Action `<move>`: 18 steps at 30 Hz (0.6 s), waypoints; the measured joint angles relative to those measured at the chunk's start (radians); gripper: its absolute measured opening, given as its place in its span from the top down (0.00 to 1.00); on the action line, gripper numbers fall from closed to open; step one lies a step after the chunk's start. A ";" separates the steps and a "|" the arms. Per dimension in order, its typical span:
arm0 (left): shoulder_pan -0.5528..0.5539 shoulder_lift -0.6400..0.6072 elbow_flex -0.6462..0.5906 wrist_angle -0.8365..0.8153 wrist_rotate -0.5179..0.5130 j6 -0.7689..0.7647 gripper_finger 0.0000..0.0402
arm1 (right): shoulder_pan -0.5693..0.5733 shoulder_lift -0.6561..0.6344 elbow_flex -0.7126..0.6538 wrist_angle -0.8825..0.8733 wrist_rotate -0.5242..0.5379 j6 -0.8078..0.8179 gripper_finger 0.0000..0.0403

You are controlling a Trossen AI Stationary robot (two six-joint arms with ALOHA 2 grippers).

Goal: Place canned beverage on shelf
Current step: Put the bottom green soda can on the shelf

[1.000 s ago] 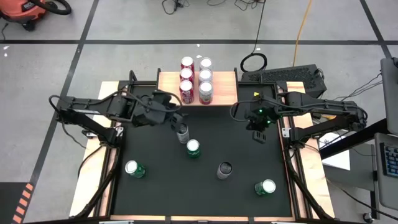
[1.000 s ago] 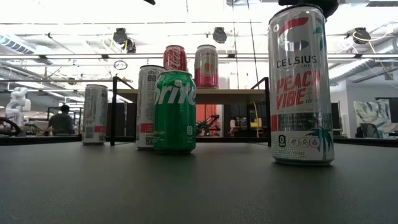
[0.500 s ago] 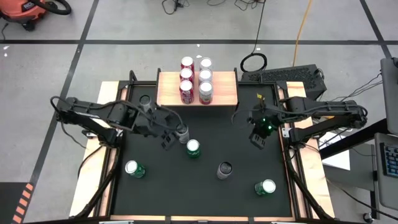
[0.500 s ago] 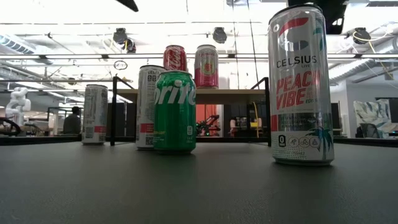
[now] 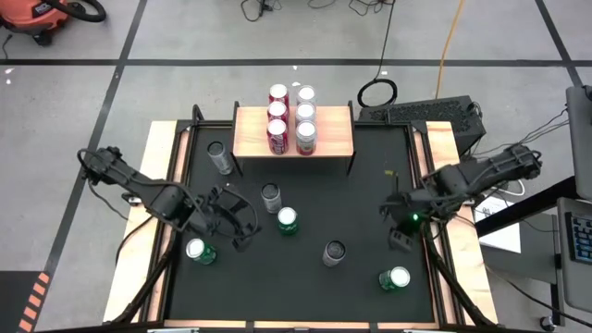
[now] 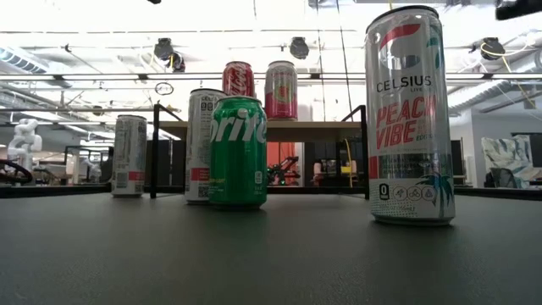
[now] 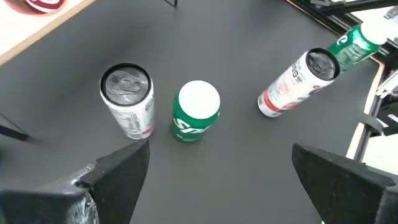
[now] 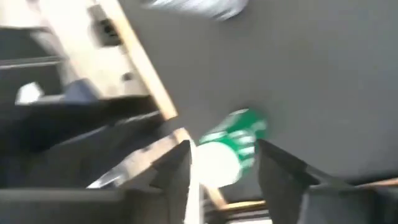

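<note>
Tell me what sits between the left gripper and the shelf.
In the high view, a tall silver can stands on the black mat between the open left gripper and the shelf; a green can stands just beside that line.

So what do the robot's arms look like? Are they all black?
Mostly, yes. Both arms are dark and thin, built from jointed segments, with black cables looping along them. The left tool ends in two wide, flat, dark fingers with wedge-shaped tips. The right tool looks the same, and a small green light glows on the wrist just behind it.
</note>
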 joint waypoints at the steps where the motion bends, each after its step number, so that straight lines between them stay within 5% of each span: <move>1: -0.003 0.000 -0.007 0.005 -0.006 -0.004 0.01 | 0.029 0.000 0.000 0.034 -0.014 0.030 0.56; 9: -0.004 0.000 -0.041 0.029 -0.012 0.000 0.01 | 0.245 0.019 0.000 0.107 0.048 0.062 0.31; 18: -0.009 0.000 -0.064 0.067 0.039 -0.008 0.01 | 0.416 0.079 0.000 0.162 0.233 -0.233 0.12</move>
